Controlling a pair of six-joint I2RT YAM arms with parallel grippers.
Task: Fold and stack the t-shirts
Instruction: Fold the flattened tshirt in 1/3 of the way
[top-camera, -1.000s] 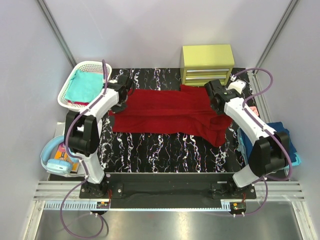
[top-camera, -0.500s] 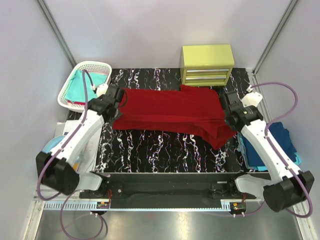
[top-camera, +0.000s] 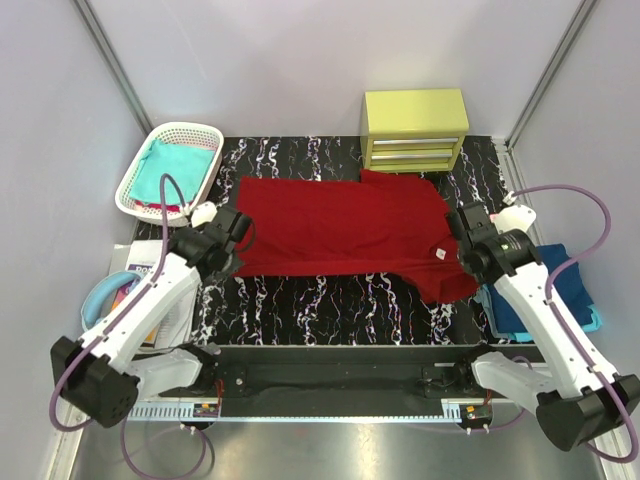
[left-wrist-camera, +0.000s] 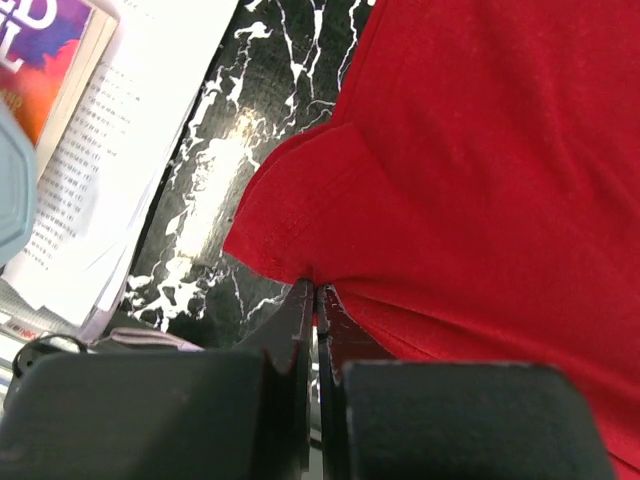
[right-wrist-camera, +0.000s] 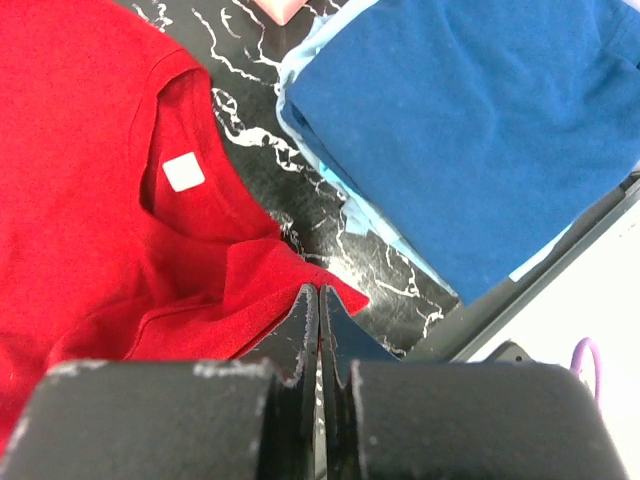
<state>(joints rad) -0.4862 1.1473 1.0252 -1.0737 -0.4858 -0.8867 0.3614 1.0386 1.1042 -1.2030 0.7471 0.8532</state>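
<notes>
Dark red t-shirt (top-camera: 340, 225): spread nearly flat across the black marbled table (top-camera: 330, 295), hem to my left, collar and its white label (right-wrist-camera: 184, 172) to my right; I read this as laying it out so the folds can start from a smooth sheet
Left gripper (left-wrist-camera: 316, 292): fingers pressed together on the near hem corner, cloth pinched between the tips; held low at the table so the edge lies down without bunching
Right gripper (right-wrist-camera: 318, 290): closed tight on the near shoulder edge, just beside the collar; a hold on each end pulls the near edge taut
Remaining creases: a ridge runs up from the left pinch and a few wrinkles fan out from the right one, so I judge the spread is not quite finished
Blue folded t-shirt (right-wrist-camera: 480, 130): on a light blue one at my right, close to the held shoulder but apart from it; likely the stack this shirt joins
Teal t-shirt (top-camera: 175, 170): in the white basket (top-camera: 135, 190) at far left, waiting
Next call: release both corners only once the cloth lies flat, then regrip for the first fold
</notes>
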